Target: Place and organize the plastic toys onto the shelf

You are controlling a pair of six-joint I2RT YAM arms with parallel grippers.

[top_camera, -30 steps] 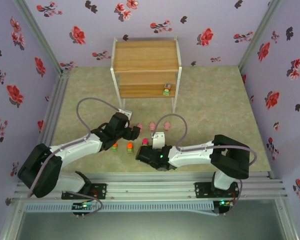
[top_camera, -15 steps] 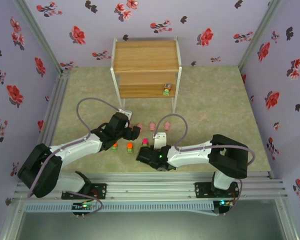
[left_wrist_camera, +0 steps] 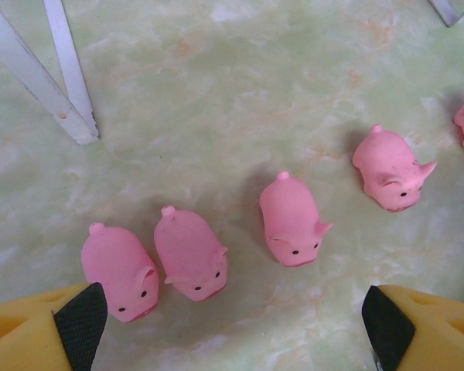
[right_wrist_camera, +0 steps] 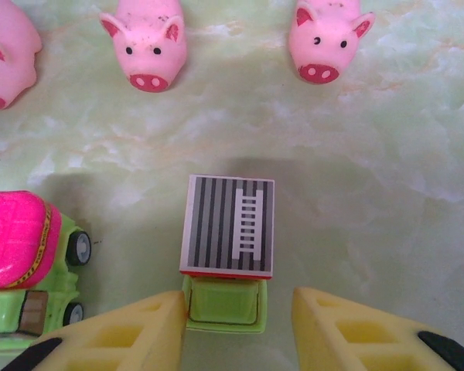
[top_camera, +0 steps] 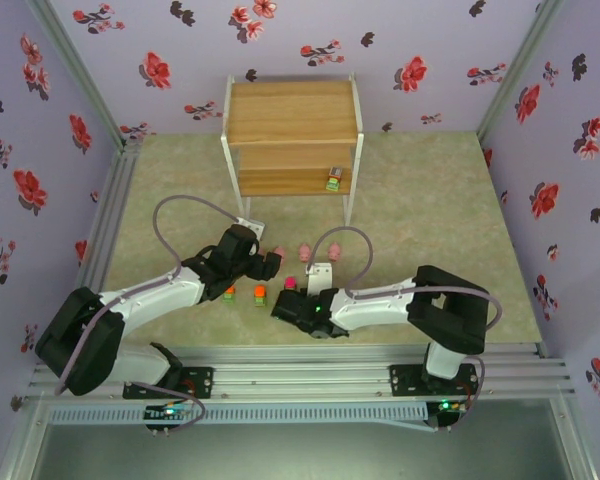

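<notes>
Just ahead of right pincer (right_wrist_camera: 240, 301), ladder-marked grey-topped truck (right_wrist_camera: 228, 226)

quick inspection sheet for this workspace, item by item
surface: pale green marbled mat, no spills seen
job's things: two-tier wooden shelf with white frame holds one small toy truck on its lower tier; five pink plastic pigs, orange-topped trucks and magenta-topped truck on the mat
clutter: nothing seen
claws: left claw open, facing the pigs; right claw just short of grey-topped green truck, not gripping it
cables: lilac cable loops over each arm
surroundings: floral lilac walls
</notes>
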